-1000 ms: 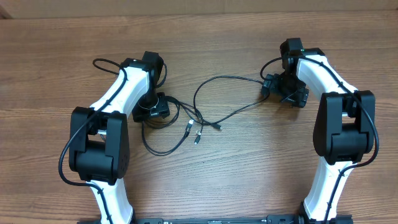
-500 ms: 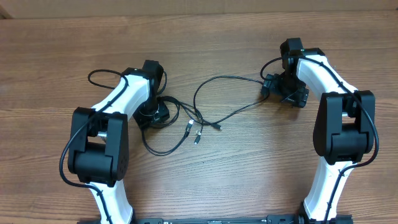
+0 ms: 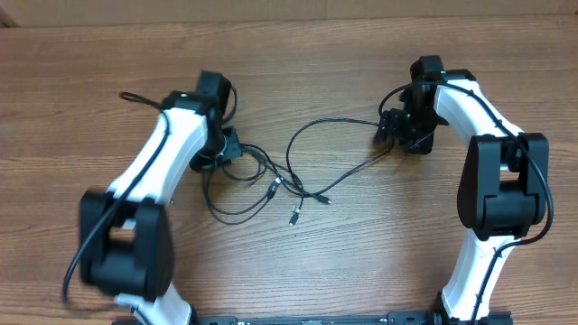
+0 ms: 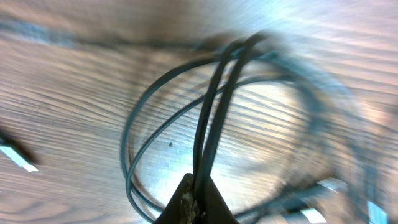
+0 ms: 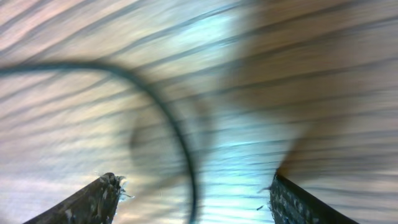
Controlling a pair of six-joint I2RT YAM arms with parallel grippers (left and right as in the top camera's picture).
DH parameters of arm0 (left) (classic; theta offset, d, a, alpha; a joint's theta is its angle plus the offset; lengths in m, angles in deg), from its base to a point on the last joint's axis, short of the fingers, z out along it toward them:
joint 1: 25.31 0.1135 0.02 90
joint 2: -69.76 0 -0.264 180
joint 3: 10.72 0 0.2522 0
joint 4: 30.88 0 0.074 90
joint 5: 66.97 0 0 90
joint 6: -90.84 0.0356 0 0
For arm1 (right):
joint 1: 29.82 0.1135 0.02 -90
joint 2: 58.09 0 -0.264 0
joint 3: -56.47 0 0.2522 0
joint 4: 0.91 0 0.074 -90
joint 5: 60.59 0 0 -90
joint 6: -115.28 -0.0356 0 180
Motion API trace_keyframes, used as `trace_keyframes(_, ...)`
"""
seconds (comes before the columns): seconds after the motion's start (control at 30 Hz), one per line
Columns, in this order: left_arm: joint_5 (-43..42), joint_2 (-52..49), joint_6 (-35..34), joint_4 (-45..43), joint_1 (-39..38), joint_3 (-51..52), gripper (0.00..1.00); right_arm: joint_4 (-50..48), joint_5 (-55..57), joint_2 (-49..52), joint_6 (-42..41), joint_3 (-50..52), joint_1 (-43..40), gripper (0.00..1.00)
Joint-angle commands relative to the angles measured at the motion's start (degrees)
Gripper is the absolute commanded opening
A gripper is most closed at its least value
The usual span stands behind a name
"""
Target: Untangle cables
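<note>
A wooden bench (image 3: 316, 262) fills the overhead view, brown, its grain running from 9 o'clock to 3 o'clock with some darker streaks. Along the far edge at 12 o'clock lies a paler tan strip (image 3: 271, 9); what it is cannot be told. Both wrist views show the same wood, blurred, with bright glare.

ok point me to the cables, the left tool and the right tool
cables (image 3: 285, 177): overhead view, where the strands cross mid-tangle
left tool (image 4: 194, 190): left wrist view, shut tips pinching two strands
right tool (image 5: 196, 199): right wrist view, gap midway between its open fingertips
</note>
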Motion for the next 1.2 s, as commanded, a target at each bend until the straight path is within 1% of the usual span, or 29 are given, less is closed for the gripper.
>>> trace_keyframes(0.0, -0.26, 8.31, 8.28, 0.68, -1.18, -1.97, 0.04, 0.35, -10.45, -3.63, 9.03, 1.57, 0.66, 0.76)
trace_keyframes(0.07, -0.28, 10.62, 10.93, 1.25, -1.44, -1.97, 0.04, 0.00, -14.08, -6.47, 13.77, 1.57, 0.63, 0.77)
trace_keyframes(0.1, -0.37, 11.26, 12.02, 1.33, -1.51, -1.97, 0.04, -0.70, -15.39, -7.61, 14.75, 1.55, 0.63, 0.80)
trace_keyframes(0.13, -1.66, 11.98, 14.73, 1.44, -1.64, -1.97, 0.04, -1.73, -17.55, -9.11, 14.69, 1.55, 0.63, 0.86)
trace_keyframes(0.17, -3.50, 12.24, 17.18, 1.44, -1.70, -1.97, 0.04, -2.40, -18.69, -9.90, 14.69, 1.55, 0.63, 0.88)
trace_keyframes(0.2, -5.64, 12.24, 19.65, 1.44, -1.84, -1.97, 0.04, -3.13, -19.37, -10.40, 14.69, 1.55, 0.63, 1.00)
trace_keyframes(0.23, -8.31, 12.22, 22.12, 1.42, -1.95, -1.97, 0.04, -4.33, -21.59, -10.82, 14.71, 1.51, 0.63, 1.00)
trace_keyframes(0.27, -10.19, 12.17, 23.41, 1.38, -1.97, -1.97, 0.04, -5.07, -24.30, -11.06, 15.13, 1.51, 0.63, 0.96)
trace_keyframes(0.3, -11.50, 12.11, 23.91, 1.20, -1.97, -1.97, 0.04, -5.22, -28.30, -11.06, 17.75, 1.51, 0.66, 0.91)
trace_keyframes(0.33, -12.39, 12.11, 23.91, 0.98, -1.97, -1.97, 0.04, -4.57, -31.76, -11.04, 21.09, 1.53, 0.96, 0.89)
trace_keyframes(0.37, -12.90, 12.11, 23.98, 0.70, -1.97, -1.97, 0.04, -3.19, -34.77, -10.93, 26.23, 1.84, 1.66, 0.89)
trace_keyframes(0.4, -13.46, 12.11, 24.46, 0.44, -1.97, -1.97, 0.04, -2.54, -35.47, -10.91, 29.03, 2.32, 2.38, 0.89)
trace_keyframes(0.47, -15.30, 12.11, 25.83, -0.02, -1.97, -1.97, 0.04, -2.71, -35.15, -10.91, 31.04, 3.52, 4.04, 0.87)
trace_keyframes(0.67, -23.58, 12.13, 31.52, -3.52, -1.75, -1.97, 0.04, -6.93, -35.63, -10.75, 31.28, 5.09, 9.81, 0.87)
trace_keyframes(0.77, -25.83, 12.24, 31.78, -5.70, -1.75, -2.08, 0.04, -7.45, -35.54, -10.75, 32.85, 5.25, 12.79, 0.87)
trace_keyframes(0.87, -27.08, 12.24, 31.76, -6.80, -1.75, -3.15, 0.04, -8.66, -33.07, -10.73, 32.85, 5.31, 15.89, 0.87)
trace_keyframes(1.03, -27.45, 12.24, 31.76, -5.01, -1.75, -7.41, 0.04, -9.92, -27.32, -10.71, 32.41, 5.31, 18.84, 0.85)
trace_keyframes(1.1, -27.56, 12.24, 31.74, -3.69, -1.75, -9.77, 0.04, -10.40, -27.21, -10.69, 32.15, 5.31, 19.28, 0.83)
trace_keyframes(1.17, -27.76, 12.26, 31.74, -2.32, -1.77, -12.57, 0.04, -11.52, -27.19, -10.69, 29.90, 5.31, 19.34, 0.81)
